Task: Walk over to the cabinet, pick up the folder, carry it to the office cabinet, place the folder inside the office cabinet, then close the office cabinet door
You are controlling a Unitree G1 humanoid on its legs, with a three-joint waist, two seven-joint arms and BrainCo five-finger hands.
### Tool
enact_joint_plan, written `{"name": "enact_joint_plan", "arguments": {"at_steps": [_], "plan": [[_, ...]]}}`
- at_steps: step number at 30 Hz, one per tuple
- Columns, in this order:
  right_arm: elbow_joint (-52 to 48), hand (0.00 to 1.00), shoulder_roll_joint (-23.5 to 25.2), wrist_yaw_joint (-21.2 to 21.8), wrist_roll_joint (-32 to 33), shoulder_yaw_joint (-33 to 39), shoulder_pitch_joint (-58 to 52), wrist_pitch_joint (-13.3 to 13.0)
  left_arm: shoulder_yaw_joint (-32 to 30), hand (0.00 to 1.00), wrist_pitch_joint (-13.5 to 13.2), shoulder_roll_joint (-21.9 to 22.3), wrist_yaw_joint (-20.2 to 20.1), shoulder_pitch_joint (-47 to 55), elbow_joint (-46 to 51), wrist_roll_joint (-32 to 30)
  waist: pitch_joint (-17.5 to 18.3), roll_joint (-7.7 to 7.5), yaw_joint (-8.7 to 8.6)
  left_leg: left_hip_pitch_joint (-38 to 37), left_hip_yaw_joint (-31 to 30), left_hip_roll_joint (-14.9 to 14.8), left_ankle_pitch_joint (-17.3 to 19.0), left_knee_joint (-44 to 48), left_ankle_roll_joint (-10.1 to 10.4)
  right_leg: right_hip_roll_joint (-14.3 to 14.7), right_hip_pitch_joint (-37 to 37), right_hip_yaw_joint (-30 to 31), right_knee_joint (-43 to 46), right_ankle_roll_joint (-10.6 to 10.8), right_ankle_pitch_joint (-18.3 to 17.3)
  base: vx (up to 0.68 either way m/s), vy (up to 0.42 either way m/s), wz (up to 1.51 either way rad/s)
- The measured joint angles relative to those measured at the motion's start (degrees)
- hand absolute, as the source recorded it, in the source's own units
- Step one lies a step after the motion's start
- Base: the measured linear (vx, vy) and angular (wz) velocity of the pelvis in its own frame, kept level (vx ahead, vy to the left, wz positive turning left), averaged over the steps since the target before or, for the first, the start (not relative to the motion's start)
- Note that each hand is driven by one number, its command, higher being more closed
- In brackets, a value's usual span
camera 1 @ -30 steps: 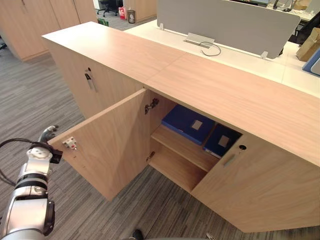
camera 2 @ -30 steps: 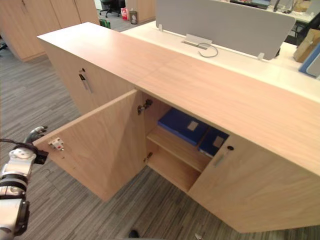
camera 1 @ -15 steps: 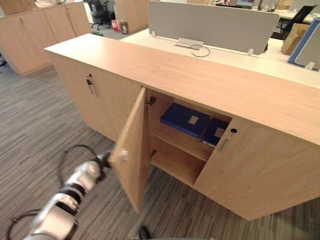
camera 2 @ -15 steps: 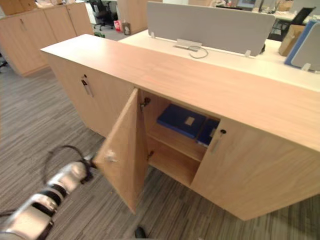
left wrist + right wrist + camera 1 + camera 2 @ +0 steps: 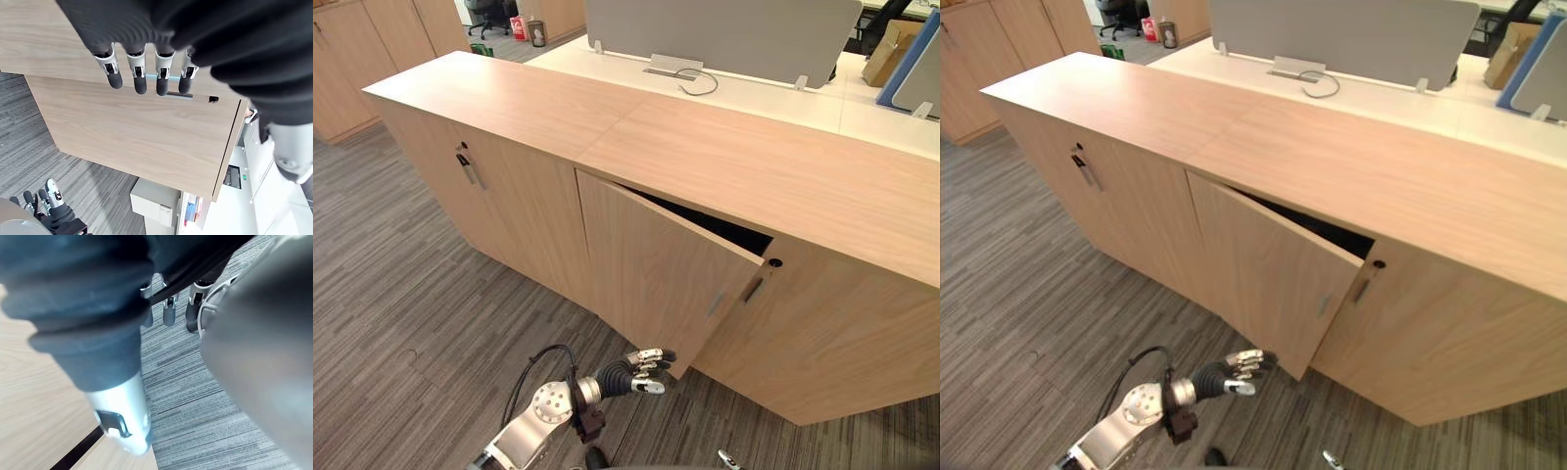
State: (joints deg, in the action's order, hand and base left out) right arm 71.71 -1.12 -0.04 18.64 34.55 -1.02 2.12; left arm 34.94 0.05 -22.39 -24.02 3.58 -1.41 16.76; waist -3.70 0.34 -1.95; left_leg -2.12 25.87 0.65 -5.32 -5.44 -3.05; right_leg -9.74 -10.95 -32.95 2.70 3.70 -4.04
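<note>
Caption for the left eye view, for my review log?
Left hand, fingers extended, at the lower edge of the office cabinet door, which stands ajar by a narrow gap.

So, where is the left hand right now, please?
In the left eye view, the left hand is low at centre, by the bottom corner of the ajar cabinet door.

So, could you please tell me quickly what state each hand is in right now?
Left hand: open, empty, by the cabinet door.
Right hand: open, empty.
</note>
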Motion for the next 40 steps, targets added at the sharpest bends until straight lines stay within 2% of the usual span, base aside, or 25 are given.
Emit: {"name": "enact_joint_plan", "arguments": {"at_steps": [4, 8, 11, 15, 18, 19, 20, 21, 22, 23, 24, 25, 26, 27, 28, 29, 30, 31, 33, 35, 36, 38, 40], "plan": [[-0.06, 0.0, -0.32, 0.3, 0.09, -0.95, 1.51, -0.02, -4.49, 0.0, -0.06, 4.12, 2.33, 3.76, -0.04, 1.34, -0.67, 0.44, -0.12, -0.02, -0.52, -0.38, -0.37, -0.04, 0.59, 0.46, -0.39, -0.79, -0.28, -0.55, -0.56, -0.09, -0.049, 0.04], [-0.06, 0.0, -0.32, 0.33, 0.3, -1.02, 1.69, -0.11, -7.97, 0.0, -0.51, 6.63, 4.43, 6.62, -0.25, 2.27, -1.24, 0.23, -0.01, 0.02, -0.95, -0.3, -0.28, -0.04, 0.91, 0.48, -0.69, -1.37, -0.43, -0.76, -0.94, -0.08, -0.001, 0.07], [-0.03, 0.0, -0.44, 0.31, 0.42, -2.88, 1.29, -0.65, -12.62, 0.0, -0.48, 9.7, 5.33, 8.07, -0.28, 10.25, -1.38, 0.01, -0.04, 0.03, -0.64, -0.13, -0.09, -0.04, 0.94, 0.35, -0.68, -1.24, -0.71, -0.98, -1.21, -0.07, 0.019, -0.05], [0.16, 0.0, -0.78, 0.34, 0.4, -4.58, 0.76, -1.29, -17.04, 0.0, -0.47, 13.68, 7.54, 7.21, -0.27, 27.54, -1.36, -0.08, -0.17, -0.39, 2.17, -0.36, 0.69, 0.01, 0.98, 0.49, 0.29, 2.06, -1.0, -1.19, -1.37, -0.05, 0.015, -0.32], [0.87, 0.0, -0.88, 0.53, 0.4, -6.22, 0.12, -1.54, -17.35, 0.0, -0.49, 13.75, 9.49, 6.8, 0.56, 32.15, -0.56, -0.79, -0.3, 1.38, 6.02, -2.05, 3.33, 4.61, 1.0, 0.46, 2.39, 6.28, -0.1, -0.49, -0.87, 0.0, -0.031, -0.68], [1.72, 0.0, -0.87, 0.56, 0.46, -6.87, 0.11, -1.67, -18.28, 0.0, -0.55, 13.8, 10.28, 6.51, 1.31, 32.8, -0.26, -1.46, -0.39, 4.95, 7.67, -5.22, 7.67, 13.81, 0.92, 0.86, 3.33, 8.14, 0.08, -0.21, -0.65, 0.02, -0.131, -0.87], [1.77, 0.0, -1.19, 0.6, 0.48, -7.03, 0.03, -1.74, -19.25, 0.0, -0.62, 14.12, 10.99, 6.61, 2.02, 32.8, -0.26, -1.11, -0.33, 8.01, 8.96, -10.29, 12.86, 24.51, 0.2, 2.59, 3.37, 10.17, 0.13, -0.18, -0.64, 0.04, -0.152, -0.9], [1.78, 0.0, -1.34, 0.61, 0.48, -7.04, -0.09, -1.76, -19.77, 0.0, -0.64, 14.28, 11.22, 6.71, 2.06, 32.8, -0.24, -0.8, -0.28, 8.65, 9.46, -12.98, 14.97, 28.97, -0.37, 3.74, 2.96, 11.3, 0.04, -0.19, -0.65, 0.09, -0.163, -0.95], [1.92, 0.0, -1.48, 0.66, 0.43, -7.14, -0.3, -1.78, -20.85, 0.0, -0.64, 14.37, 11.59, 7.03, 1.99, 32.79, -0.28, -0.62, -0.04, 9.07, 9.84, -17.31, 17.25, 36.05, -1.54, 5.66, 1.7, 13.22, -0.37, -0.22, -0.67, 0.07, -0.091, -0.72], [2.22, 0.0, -1.53, 0.71, 0.42, -7.17, -0.47, -1.83, -21.39, 0.0, -0.63, 14.32, 11.9, 7.27, 1.87, 32.81, -0.35, -0.51, -0.08, 9.32, 9.34, -18.65, 17.49, 38.64, -1.94, 6.29, 1.43, 14.27, -0.54, -0.29, -0.72, 0.03, -0.108, -0.9], [2.33, 0.0, -1.81, 0.83, 0.41, -7.71, -0.99, -1.92, -22.73, 0.0, -0.64, 14.64, 12.42, 7.88, 1.71, 33.12, -0.23, -0.46, 0.02, 9.92, 6.04, -20.12, 17.45, 41.91, -1.95, 7.31, 0.93, 16.35, -0.66, -0.58, -0.92, -0.03, -0.07, -0.86], [2.39, 0.0, -2.55, 0.89, 0.4, -8.7, -1.46, -2.04, -24.42, 0.0, -0.69, 15.2, 12.63, 8.52, 0.66, 33.8, -0.19, 0.08, 0.41, 10.16, 0.73, -20.01, 17.34, 43.05, -1.77, 7.74, 0.98, 18.47, -0.66, -0.74, -1.01, -0.04, -0.069, -0.9], [2.44, 0.0, -2.99, 0.91, 0.31, -9.38, -1.6, -2.05, -25.36, 0.0, -0.69, 15.56, 12.79, 8.87, -0.21, 34.42, -0.34, 0.38, 0.51, 10.17, -1.76, -19.81, 17.12, 43.57, -1.46, 8.0, 1.1, 19.58, -0.46, -0.87, -1.08, -0.04, -0.02, -0.89], [2.19, 0.0, -3.3, 0.9, 0.18, -9.94, -1.84, -2.07, -26.93, 0.0, -0.61, 15.77, 13.21, 9.65, -2.14, 35.03, -0.57, 0.67, 0.92, 11.25, -7.54, -19.19, 16.09, 46.32, -0.75, 8.44, 1.29, 22.19, -0.02, -1.4, -1.1, -0.04, 0.037, -1.11], [2.06, 0.0, -3.77, 0.77, -0.08, -9.97, -2.3, -2.11, -28.7, 0.0, -0.51, 16.51, 13.64, 11.6, -2.98, 34.96, -0.66, 0.82, 2.01, 12.04, -15.6, -15.91, 19.12, 45.0, 2.97, 8.32, 2.27, 25.52, 0.97, -1.59, -1.09, -0.03, 0.057, -1.2], [2.02, 0.0, -4.12, 0.71, -0.15, -9.9, -2.39, -2.15, -29.75, 0.0, -0.5, 17.14, 13.7, 12.51, -3.09, 34.94, -0.53, 1.37, 2.42, 11.75, -20.24, -13.56, 20.05, 42.08, 4.47, 8.23, 3.53, 26.31, 1.45, -1.61, -0.98, -0.03, 0.115, -1.31], [1.79, 0.0, -4.94, 0.67, -0.71, -9.93, -2.56, -2.18, -32.63, 0.0, -0.62, 19.13, 14.07, 13.76, -3.33, 33.76, -0.16, 2.75, 2.96, 10.56, -27.59, -10.23, 18.14, 34.28, 5.52, 8.99, 5.17, 28.45, 2.19, -1.4, -0.86, 0.0, 0.144, -0.89], [0.91, 0.0, -5.04, 0.51, -1.25, -9.96, -2.91, -2.21, -35.61, 0.0, -1.71, 20.57, 14.95, 13.43, -4.58, 30.62, -0.42, 3.32, 2.75, 9.06, -29.01, -9.9, 17.75, 30.74, 7.0, 9.42, 5.09, 29.24, 2.04, -1.22, -0.76, 0.03, 0.135, -0.64], [-1.42, 0.0, -3.68, 0.35, -1.82, -11.31, -3.94, -2.2, -39.45, 0.0, -2.8, 21.84, 16.28, 13.16, -5.11, 26.99, -0.48, 1.83, 2.87, 7.31, -27.14, -9.71, 16.97, 28.46, 6.91, 8.56, 4.39, 29.65, 1.81, -0.72, -0.34, 0.06, 0.077, -0.24], [-5.68, 0.0, -2.65, 0.36, -1.74, -14.54, -5.86, -3.01, -43.33, 0.0, -7.86, 23.38, 20.83, 13.1, -6.96, 17.38, 0.44, 0.31, 3.36, 5.48, -25.63, -9.0, 16.19, 25.97, 6.77, 7.49, 4.06, 30.19, 1.66, -0.66, -0.32, 0.02, 0.094, -0.24], [-6.78, 0.0, -2.03, 0.36, -1.63, -15.19, -6.25, -3.54, -44.39, 0.0, -9.31, 23.34, 22.44, 12.76, -8.77, 14.38, 0.85, -0.12, 3.49, 4.4, -25.11, -8.41, 15.2, 23.82, 6.65, 6.86, 3.96, 30.19, 1.45, -0.56, -0.27, 0.01, 0.053, -0.09], [-8.06, 0.0, -0.97, 0.43, -1.3, -16.73, -6.37, -4.02, -46.57, 0.0, -10.17, 23.26, 23.85, 12.03, -12.53, 13.26, 1.65, -0.85, 3.6, 2.24, -23.87, -7.28, 12.61, 18.72, 6.47, 5.58, 4.57, 30.29, 1.1, -0.25, -0.07, 0.02, 0.032, -0.12], [-9.3, 0.0, 0.14, 0.5, -0.93, -16.72, -6.19, -4.16, -48.54, 0.0, -10.38, 23.3, 23.88, 11.12, -16.75, 15.28, 2.16, -0.84, 3.73, 0.75, -23.09, -6.57, 10.17, 14.1, 6.52, 4.89, 5.13, 30.44, 0.6, 0.18, 0.27, -0.01, 0.016, -0.09]]}}
